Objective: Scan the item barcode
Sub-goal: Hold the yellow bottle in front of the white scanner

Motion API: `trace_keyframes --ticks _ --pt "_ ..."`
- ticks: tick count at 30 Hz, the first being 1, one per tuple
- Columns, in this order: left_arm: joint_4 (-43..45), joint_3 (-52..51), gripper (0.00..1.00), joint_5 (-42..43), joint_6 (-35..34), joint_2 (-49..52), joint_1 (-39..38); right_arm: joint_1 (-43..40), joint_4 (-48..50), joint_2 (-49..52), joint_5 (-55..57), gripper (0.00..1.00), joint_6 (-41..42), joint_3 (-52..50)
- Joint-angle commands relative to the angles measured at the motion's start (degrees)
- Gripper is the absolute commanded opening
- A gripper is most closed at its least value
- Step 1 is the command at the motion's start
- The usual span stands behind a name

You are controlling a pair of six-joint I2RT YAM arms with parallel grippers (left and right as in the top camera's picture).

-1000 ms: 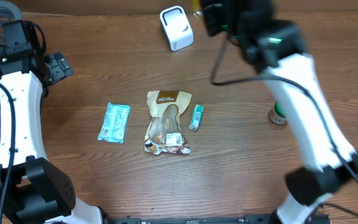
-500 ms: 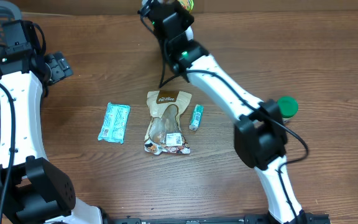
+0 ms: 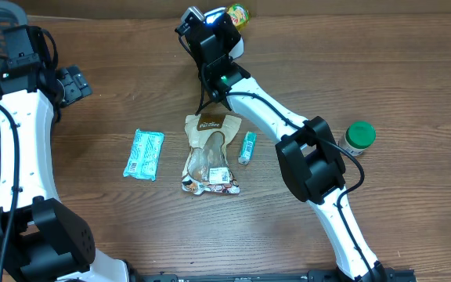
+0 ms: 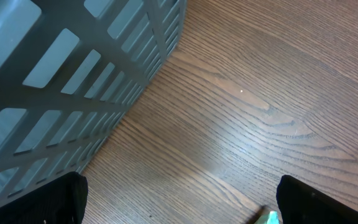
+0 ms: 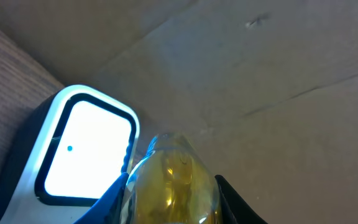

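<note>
Fingers [image 5: 114, 208] of the right claw [image 5: 174, 198] are closed on a yellow item [image 3: 238, 14], a rounded, see-through container with yellow contents. The wrist view shows one dark finger on each side of it. The right arm reaches across to the far edge of the tabletop [image 3: 413, 63] and holds the item up above the wood, just beside the scanner [image 5: 82, 155]. The scanner is a white box with a dark frame, and its window glows white and faces the wrist camera. Whether the item touches the scanner cannot be told, and no barcode can be made out on it. Brown cardboard [image 5: 260, 68] stands behind both.

The left claw [image 4: 185, 199] is spread wide and grips nothing; its two dark tips sit at the lower corners of its wrist view over bare wood. It is close to a grey slatted basket [image 4: 73, 74] at the tabletop's left far corner.

A brown pouch [image 3: 212, 153] lies flat mid-tabletop, with a small teal tube [image 3: 247, 146] just beside its right edge. A teal packet [image 3: 144, 154] lies apart to its left. A green-lidded jar [image 3: 359, 137] stands upright to the right, near the right arm's elbow.
</note>
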Motion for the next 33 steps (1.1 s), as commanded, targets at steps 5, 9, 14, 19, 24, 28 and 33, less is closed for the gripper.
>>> trace_keyframes --ticks 5,9,14,19,24,28,33 --pt "0.15 1.01 1.00 -0.74 0.66 -0.52 0.52 -0.11 0.92 0.00 0.07 0.04 -0.15 0.52" --pt "0.15 1.01 1.00 -0.74 0.68 -0.52 0.52 -0.09 0.94 0.26 -0.15 0.04 -0.13 0.52" --pt "0.15 1.01 0.99 -0.74 0.66 -0.52 0.52 -0.09 0.50 1.73 -0.04 0.04 -0.17 0.52" --pt "0.15 1.01 1.00 -0.72 0.68 -0.52 0.52 -0.09 0.59 2.27 0.76 0.04 -0.15 0.55" --pt "0.15 1.01 1.00 -0.74 0.66 -0.52 0.52 0.02 1.81 1.20 3.50 0.04 -0.15 0.70" --pt "0.15 1.01 1.00 -0.74 0.68 -0.52 0.52 0.00 1.79 -1.86 8.31 0.04 0.11 0.70" --pt "0.15 1.01 1.00 -0.72 0.66 -0.52 0.52 0.07 0.79 -7.50 15.47 0.04 3.43 0.70"
